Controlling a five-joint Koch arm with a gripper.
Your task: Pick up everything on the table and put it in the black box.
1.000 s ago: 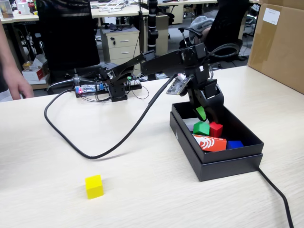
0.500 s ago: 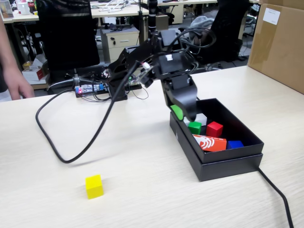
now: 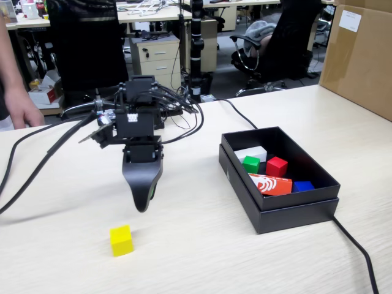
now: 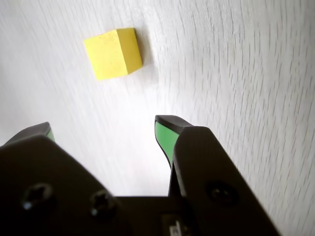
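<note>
The yellow cube sits alone on the light wood-grain bench, nearest the fixed camera and well apart from the black box. Just behind and above it hangs the claw, pointing down at the bench surface without touching the cube; the wrist view shows the claw with its jaws spread wide and nothing between them (green pads line the inner faces), the yellow cube lying on bare wood a little ahead of the tips. To the right in the fixed view, the black box rests on the bench with a green cube and a red cube side by side inside it, a white block just behind the green one, and a red-orange packet with white print lying in front of both. A black cable trails off the box's near right corner. Farther back, a brown cardboard box stands at the bench's right edge.
</note>
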